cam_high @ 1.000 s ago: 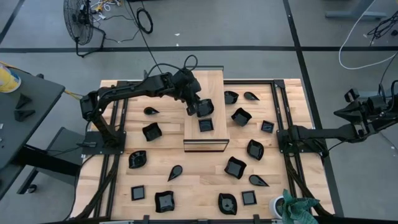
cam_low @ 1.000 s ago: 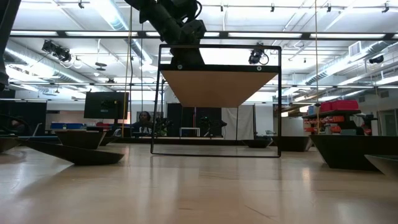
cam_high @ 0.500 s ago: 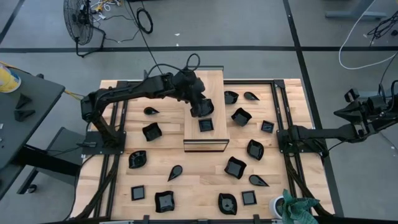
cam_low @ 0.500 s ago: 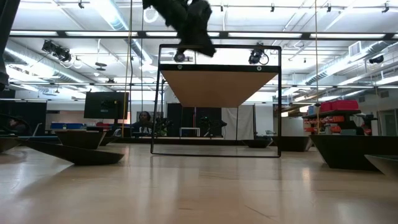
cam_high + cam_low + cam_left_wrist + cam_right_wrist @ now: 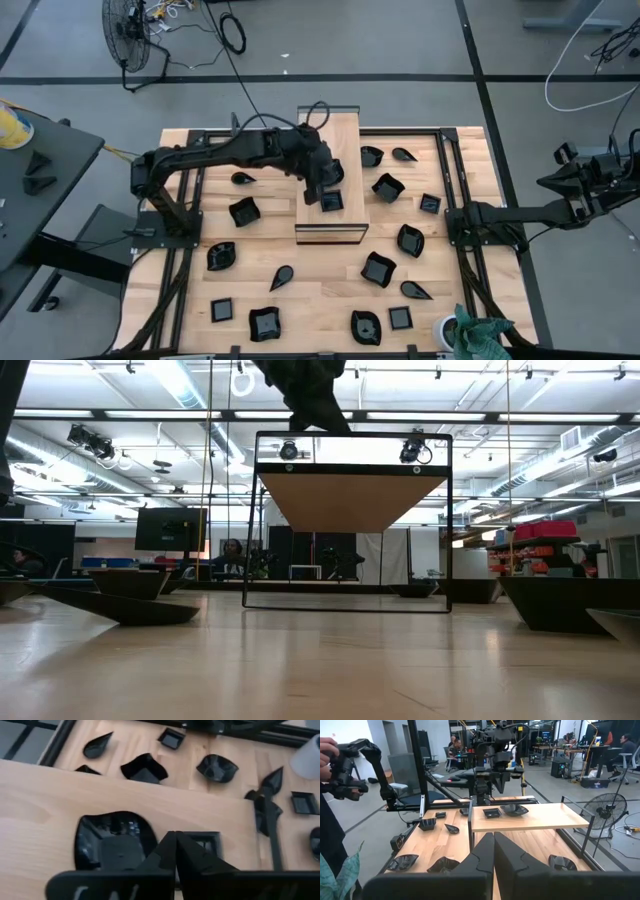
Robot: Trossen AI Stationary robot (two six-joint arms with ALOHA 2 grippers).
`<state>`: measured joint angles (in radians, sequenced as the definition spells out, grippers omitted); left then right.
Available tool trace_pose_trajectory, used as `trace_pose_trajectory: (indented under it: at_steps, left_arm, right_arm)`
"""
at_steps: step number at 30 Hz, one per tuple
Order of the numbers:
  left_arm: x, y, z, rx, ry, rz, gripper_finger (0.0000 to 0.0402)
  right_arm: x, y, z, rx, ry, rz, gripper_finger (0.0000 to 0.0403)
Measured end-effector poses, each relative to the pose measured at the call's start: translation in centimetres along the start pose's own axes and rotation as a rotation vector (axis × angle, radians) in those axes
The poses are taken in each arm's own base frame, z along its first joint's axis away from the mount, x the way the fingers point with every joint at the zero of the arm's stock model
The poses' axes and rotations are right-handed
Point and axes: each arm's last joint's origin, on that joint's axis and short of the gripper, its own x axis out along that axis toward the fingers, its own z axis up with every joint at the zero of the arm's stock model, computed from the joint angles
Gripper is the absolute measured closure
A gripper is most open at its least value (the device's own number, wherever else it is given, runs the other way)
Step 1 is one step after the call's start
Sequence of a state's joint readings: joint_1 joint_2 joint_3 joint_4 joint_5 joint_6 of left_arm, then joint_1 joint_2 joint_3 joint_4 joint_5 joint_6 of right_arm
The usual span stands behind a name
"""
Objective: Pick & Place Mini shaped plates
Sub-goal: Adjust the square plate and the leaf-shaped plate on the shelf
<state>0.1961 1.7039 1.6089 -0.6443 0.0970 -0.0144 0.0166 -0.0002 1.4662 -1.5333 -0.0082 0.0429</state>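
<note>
While the right gripper [image 5: 493,851] waits off the table's right side, fingers pressed shut on nothing, the left gripper [image 5: 175,851] hangs over the raised wooden board [image 5: 345,135], fingers closed and empty. Two mini shaped plates rest on that board: a wavy-edged dish [image 5: 116,840] and a small square dish [image 5: 205,840], just beside each other. Other black plates lie scattered across the table [image 5: 320,290].
</note>
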Motion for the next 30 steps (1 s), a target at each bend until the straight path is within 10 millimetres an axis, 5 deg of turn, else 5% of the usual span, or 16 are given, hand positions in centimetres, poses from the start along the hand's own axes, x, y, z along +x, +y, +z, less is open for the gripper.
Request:
trace_pose_trajectory:
  at_steps: [13,30]
  left_arm:
    - [3.6,-1.5,-0.9,0.012,0.072,-0.097,0.0398]
    - [5.7,-2.1,-2.0,-0.018,0.151,-0.172,0.04]
  right_arm:
    - [0.0,0.0,0.0,0.0,-0.004,0.0,0.0392]
    - [0.0,0.0,0.1,0.0,-0.013,0.001,0.0392]
